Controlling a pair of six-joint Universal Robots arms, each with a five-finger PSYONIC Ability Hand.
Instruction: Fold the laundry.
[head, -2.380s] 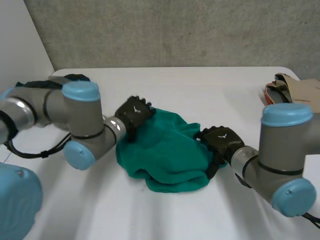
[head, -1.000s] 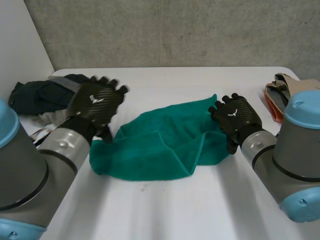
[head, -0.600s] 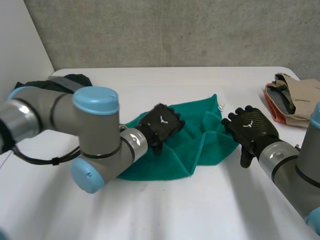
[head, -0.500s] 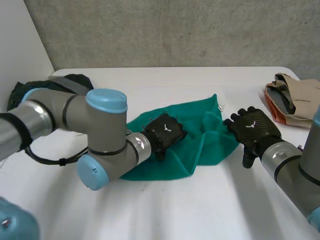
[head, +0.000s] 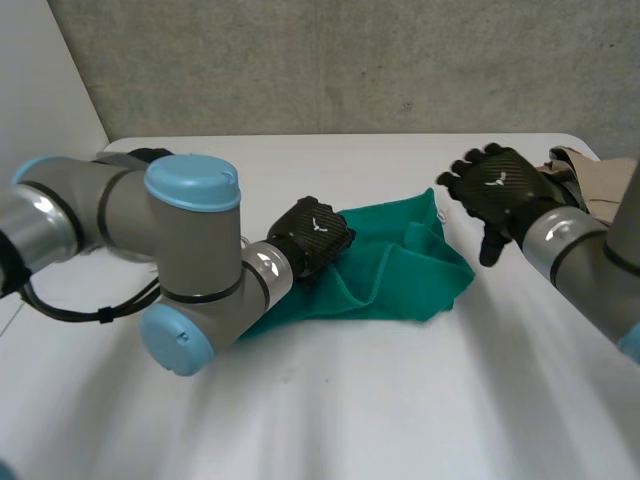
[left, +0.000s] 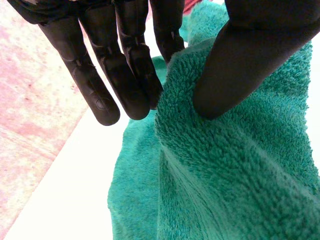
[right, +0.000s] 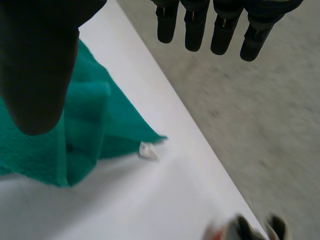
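Note:
A green towel (head: 400, 265) lies rumpled and partly doubled over in the middle of the white table (head: 350, 400). My left hand (head: 312, 235) is at the towel's left part. In the left wrist view its thumb (left: 250, 55) presses a raised fold of the towel (left: 240, 165) against the fingers (left: 135, 75), so the hand is shut on it. My right hand (head: 497, 192) hovers above the table, just right of the towel's far right corner, with its fingers (right: 222, 30) straight and nothing in it. The towel (right: 75, 125) lies below its thumb.
A small white tag (right: 148, 151) sticks out at the towel's far corner. Beige and orange clothes (head: 578, 160) are piled at the table's right edge, behind my right hand. Dark clothes (head: 155, 155) lie at the back left, behind my left arm. A concrete wall stands behind the table.
My left hand closed on a fold of the towel's left part and rose, drawing it up. My right hand left the towel's right edge and rose back and to the right.

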